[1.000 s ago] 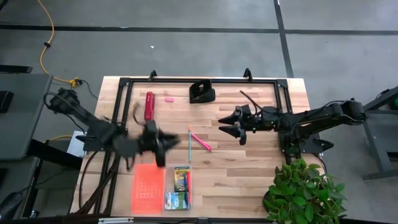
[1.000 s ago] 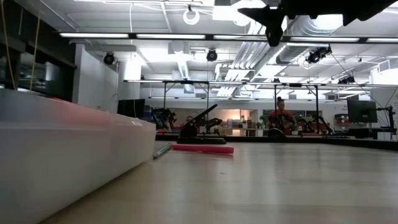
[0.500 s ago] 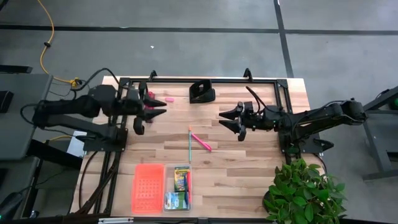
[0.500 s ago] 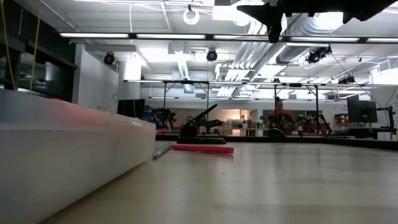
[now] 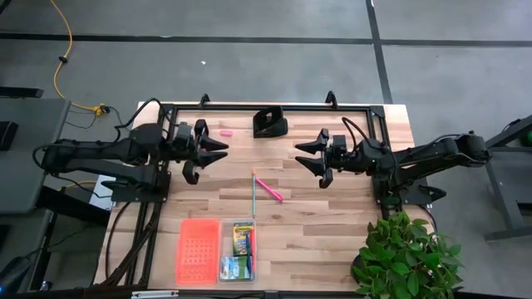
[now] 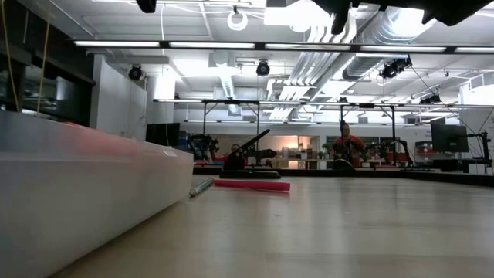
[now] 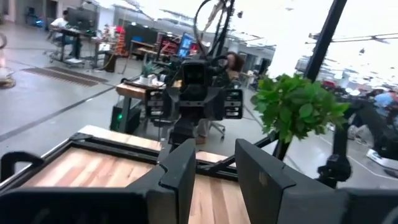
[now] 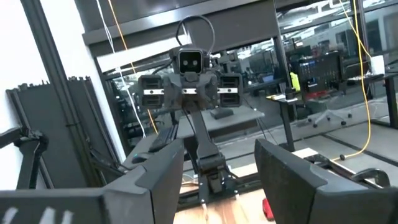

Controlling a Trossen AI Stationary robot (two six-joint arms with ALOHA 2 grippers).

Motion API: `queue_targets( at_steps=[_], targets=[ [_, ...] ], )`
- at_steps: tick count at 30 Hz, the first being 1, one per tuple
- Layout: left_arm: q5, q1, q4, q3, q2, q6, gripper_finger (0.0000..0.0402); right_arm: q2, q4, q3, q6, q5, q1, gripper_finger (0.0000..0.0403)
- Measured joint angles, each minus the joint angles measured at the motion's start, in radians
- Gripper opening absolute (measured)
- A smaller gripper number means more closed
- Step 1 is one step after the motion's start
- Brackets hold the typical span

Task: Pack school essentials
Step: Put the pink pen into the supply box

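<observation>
- While the case stands open at the near edge, its orange lid (image 5: 199, 251) lies flat just beside it, so things can drop straight in.
- Left gripper (image 5: 218, 151) hovers over the far-left part of the surface (image 5: 332, 224), jaws apart and empty; I judge it is placed to go for the small item close by.
- Eraser (image 5: 225, 131) lies loose near the far rail, just beyond that gripper, not yet packed.
- Case (image 5: 253, 249) already holds the crayon box (image 5: 242, 237) and the green-and-white box (image 5: 236, 267), laid end to end to fit its narrow shape.
- Green pencil (image 5: 253, 193) and pink pen (image 5: 268, 188) lie mid-surface, tips nearly meeting, between both arms and within either one's reach.
- Black block (image 5: 270, 122) sits by the far rail, left out of the packing.
- Right gripper (image 5: 299, 154) waits right of centre, jaws spread wide, holding nothing, facing the pens.
</observation>
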Motion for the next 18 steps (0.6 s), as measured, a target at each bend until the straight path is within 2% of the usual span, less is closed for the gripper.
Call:
queue_targets(
  at_steps=[4,13,15,18],
  targets=[
    [-0.028,-0.003,-0.005,0.0,0.001,-0.001,0.0103,0.0,0.004,0.0,-0.051,-0.01,0.0,0.0189],
    [-0.005,-0.004,-0.005,0.0,0.001,0.016,0.0103,0.0,-0.016,0.0,-0.083,-0.011,0.0,0.0189],
    [-0.005,-0.004,-0.005,0.0,0.001,0.016,0.0103,0.003,-0.104,0.03,-0.058,0.027,0.0,0.0189],
    [-0.011,-0.004,-0.006,0.0,0.001,0.016,0.0103,0.042,-0.409,0.155,-0.019,0.086,-0.003,0.0189]
  ],
)
